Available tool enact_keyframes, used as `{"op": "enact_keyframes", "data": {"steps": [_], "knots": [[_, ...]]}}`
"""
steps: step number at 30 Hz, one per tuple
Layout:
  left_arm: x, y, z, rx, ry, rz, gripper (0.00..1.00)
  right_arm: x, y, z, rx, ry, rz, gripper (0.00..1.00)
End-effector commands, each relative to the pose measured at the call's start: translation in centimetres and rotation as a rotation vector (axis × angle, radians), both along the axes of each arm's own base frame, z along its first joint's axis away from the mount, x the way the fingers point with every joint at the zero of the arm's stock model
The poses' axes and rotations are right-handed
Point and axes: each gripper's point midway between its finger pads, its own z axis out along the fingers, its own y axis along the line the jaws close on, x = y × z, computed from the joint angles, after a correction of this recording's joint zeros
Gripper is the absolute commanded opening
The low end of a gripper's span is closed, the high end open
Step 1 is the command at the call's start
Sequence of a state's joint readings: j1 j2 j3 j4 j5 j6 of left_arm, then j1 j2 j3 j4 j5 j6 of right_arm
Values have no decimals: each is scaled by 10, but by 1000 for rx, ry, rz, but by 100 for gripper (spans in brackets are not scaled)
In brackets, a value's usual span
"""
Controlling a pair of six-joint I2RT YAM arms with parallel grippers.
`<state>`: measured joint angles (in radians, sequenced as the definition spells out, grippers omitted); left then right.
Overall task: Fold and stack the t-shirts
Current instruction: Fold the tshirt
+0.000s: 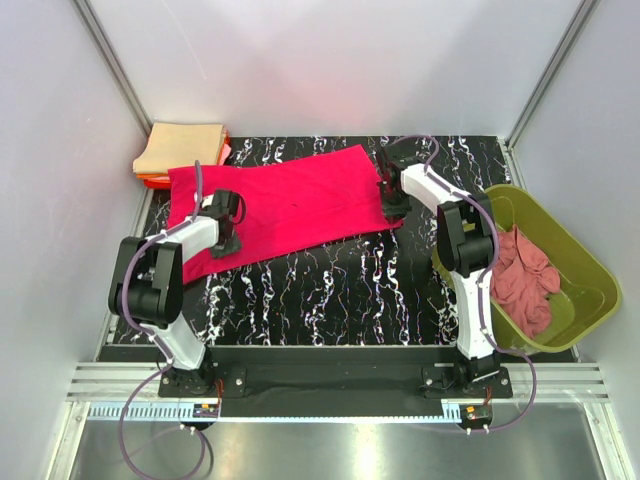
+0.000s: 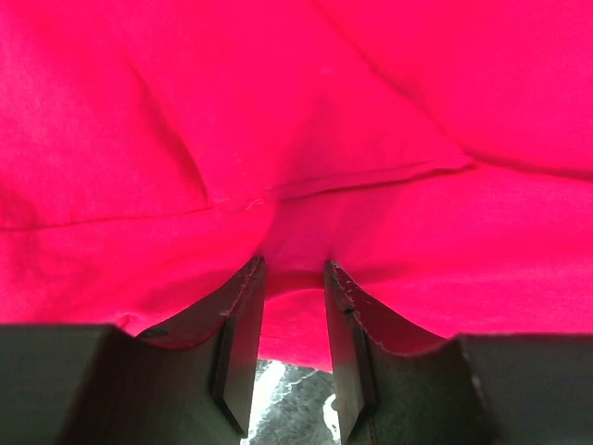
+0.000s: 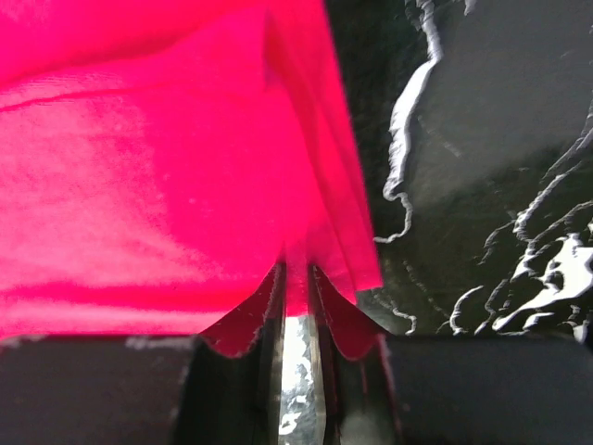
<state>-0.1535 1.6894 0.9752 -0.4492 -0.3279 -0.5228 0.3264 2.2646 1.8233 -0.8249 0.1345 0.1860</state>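
A bright crimson-pink t-shirt (image 1: 290, 200) lies spread across the black marbled table (image 1: 340, 290). My left gripper (image 1: 228, 238) is at its near left edge, and in the left wrist view it (image 2: 294, 267) is part open at the shirt (image 2: 278, 111). My right gripper (image 1: 393, 208) is at the shirt's right corner. In the right wrist view it (image 3: 295, 271) is shut on the shirt's edge (image 3: 167, 167). A dusty rose shirt (image 1: 525, 275) lies crumpled in the olive-green tub (image 1: 590, 265). Folded tan and orange-red shirts (image 1: 182, 150) are stacked at the back left.
The tub stands off the table's right edge, beside the right arm. White walls with metal posts enclose the back and sides. Bare marbled table shows in front of the shirt and to the right of its corner (image 3: 482, 185).
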Motion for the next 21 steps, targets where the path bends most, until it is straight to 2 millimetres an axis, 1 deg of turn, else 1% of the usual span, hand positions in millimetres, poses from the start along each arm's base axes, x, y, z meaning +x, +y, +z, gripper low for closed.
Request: {"op": "enact_keyframes", "data": {"steps": [1, 2, 3, 6, 8, 11, 14, 15, 17, 18, 19, 20, 21], "knots": [[3, 11, -3, 40, -8, 57, 37, 2, -14, -8, -94, -27, -27, 21], [1, 12, -4, 45, 6, 59, 37, 2, -15, -9, -97, -30, -29, 21], [4, 15, -2, 57, 6, 65, 37, 3, -16, -9, -104, -33, -32, 21], [-1, 20, -4, 67, 37, 83, 37, 1, -20, -10, -124, -32, -39, 21], [-6, 22, -8, 56, 52, 93, 36, -5, -23, -5, -129, -33, -51, 21], [-10, 18, -6, 37, 56, 75, 35, -12, -23, 2, -132, -40, -48, 21], [-8, 13, 16, 7, 0, 48, 35, -18, -25, 12, -142, -55, -68, 21], [-4, 9, 36, -13, -58, 32, 36, -20, -26, 15, -141, -58, -71, 21], [-7, 5, 53, -38, -102, 20, 37, -27, -27, 27, -142, -64, -86, 22], [-8, -4, 72, -83, -164, -4, 39, -28, -26, 33, -140, -73, -86, 22], [-11, -4, 78, -91, -183, -8, 40, -27, -23, 50, -118, -109, -90, 24], [-18, -2, 79, -93, -194, 10, 41, -26, -19, 59, -97, -128, -88, 24], [-20, -1, 91, -108, -239, 20, 44, -25, -14, 68, -72, -145, -84, 25]]}}
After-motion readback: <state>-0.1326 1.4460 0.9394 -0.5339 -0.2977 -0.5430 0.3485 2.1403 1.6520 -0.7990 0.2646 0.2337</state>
